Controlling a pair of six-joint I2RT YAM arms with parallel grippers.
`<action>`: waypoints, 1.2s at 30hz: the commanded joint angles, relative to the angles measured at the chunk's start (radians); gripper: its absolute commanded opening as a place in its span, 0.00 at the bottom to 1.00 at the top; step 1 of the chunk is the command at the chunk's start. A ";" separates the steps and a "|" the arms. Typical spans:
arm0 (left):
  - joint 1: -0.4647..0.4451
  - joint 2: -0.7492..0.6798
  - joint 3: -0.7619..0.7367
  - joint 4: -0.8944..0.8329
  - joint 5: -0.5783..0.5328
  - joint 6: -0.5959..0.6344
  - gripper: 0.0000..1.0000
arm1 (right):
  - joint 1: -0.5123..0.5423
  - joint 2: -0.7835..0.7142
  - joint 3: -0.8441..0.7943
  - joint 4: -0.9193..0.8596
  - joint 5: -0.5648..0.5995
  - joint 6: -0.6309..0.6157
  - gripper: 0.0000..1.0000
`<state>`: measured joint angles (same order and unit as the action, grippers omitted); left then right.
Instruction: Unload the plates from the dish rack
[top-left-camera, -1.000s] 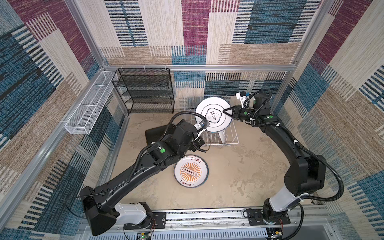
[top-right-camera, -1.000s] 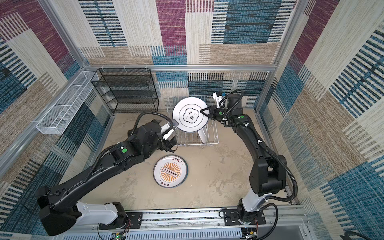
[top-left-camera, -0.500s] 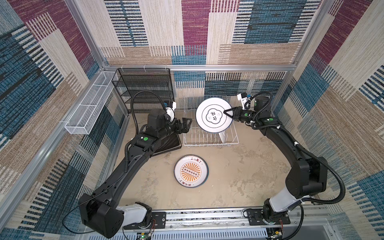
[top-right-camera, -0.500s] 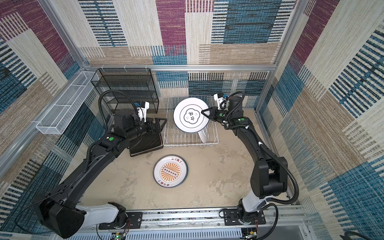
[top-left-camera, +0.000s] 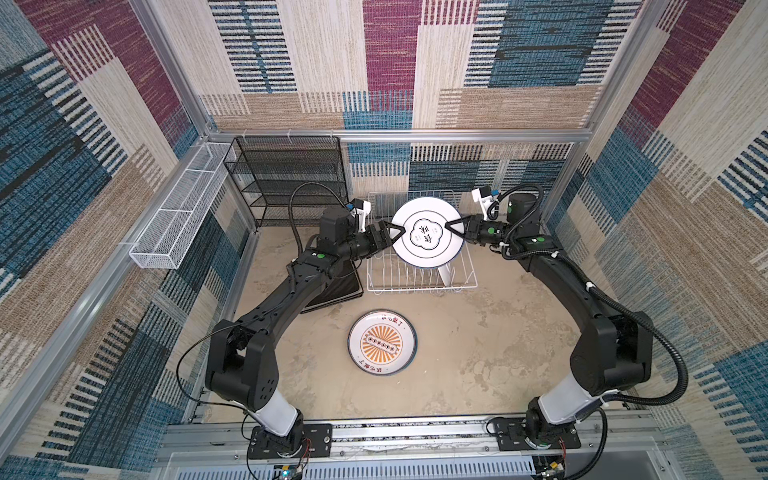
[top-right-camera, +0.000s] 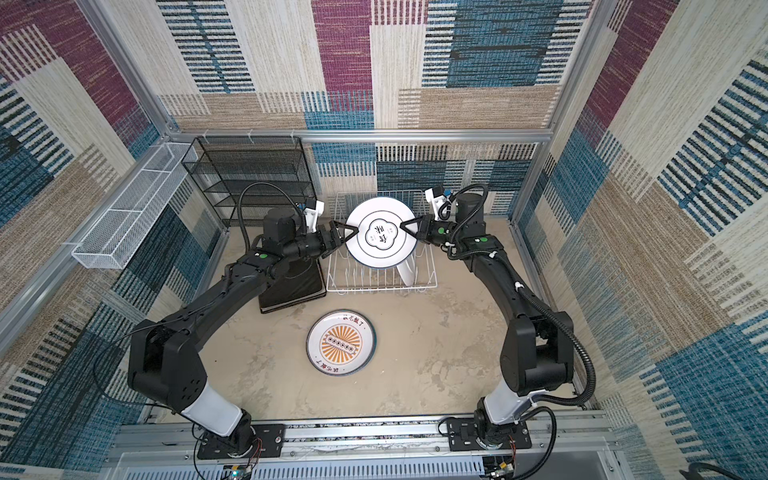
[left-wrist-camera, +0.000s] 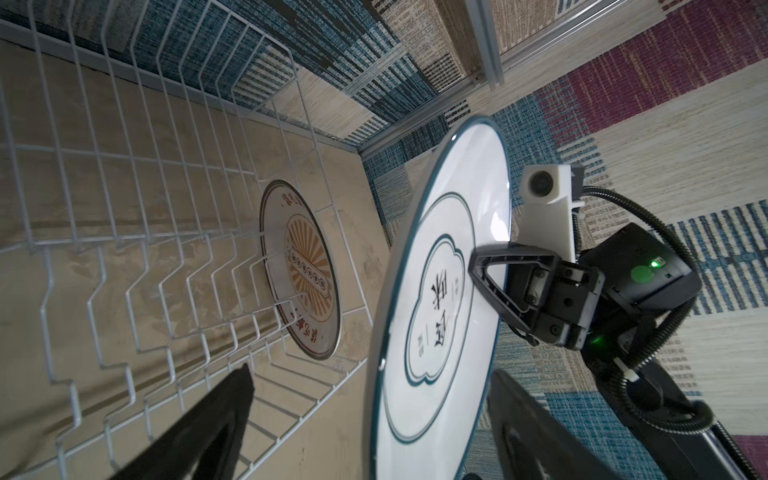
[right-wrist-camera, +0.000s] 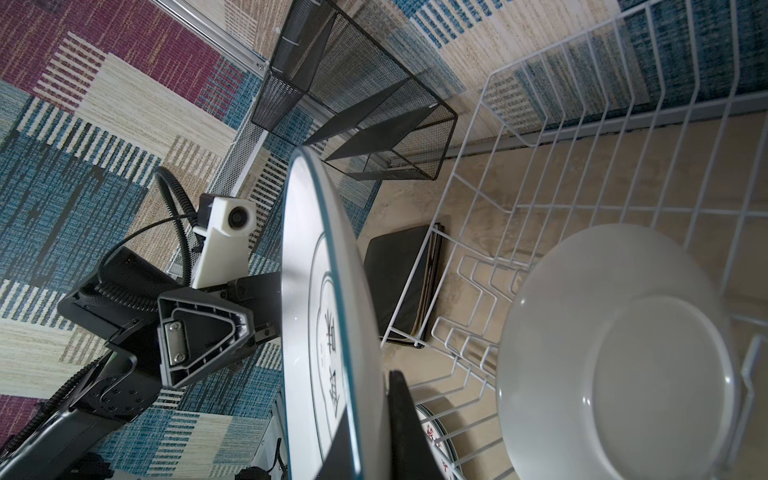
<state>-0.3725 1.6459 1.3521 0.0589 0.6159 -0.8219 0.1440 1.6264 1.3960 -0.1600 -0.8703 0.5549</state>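
While above the dish rack (top-left-camera: 420, 286), 1 teal-rimmed white plate (top-left-camera: 428, 237) in clamped right jaws; left jaws apart.

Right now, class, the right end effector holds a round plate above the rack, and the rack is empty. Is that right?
The rack is not empty: one plain white plate stands in it, as the right wrist view shows. The right end effector does hold a round plate above it.
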 joint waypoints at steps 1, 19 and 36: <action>0.000 0.038 0.020 0.123 0.083 -0.095 0.82 | 0.000 0.011 0.010 0.056 -0.054 0.007 0.00; -0.014 0.079 0.045 0.096 0.143 -0.085 0.07 | 0.000 0.048 -0.002 0.068 -0.111 0.033 0.01; -0.003 -0.057 0.032 -0.074 0.092 -0.022 0.00 | 0.000 -0.109 -0.085 0.113 0.156 -0.231 0.71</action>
<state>-0.3798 1.6207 1.3849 0.0109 0.7216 -0.8841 0.1444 1.5612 1.3331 -0.1001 -0.8204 0.4419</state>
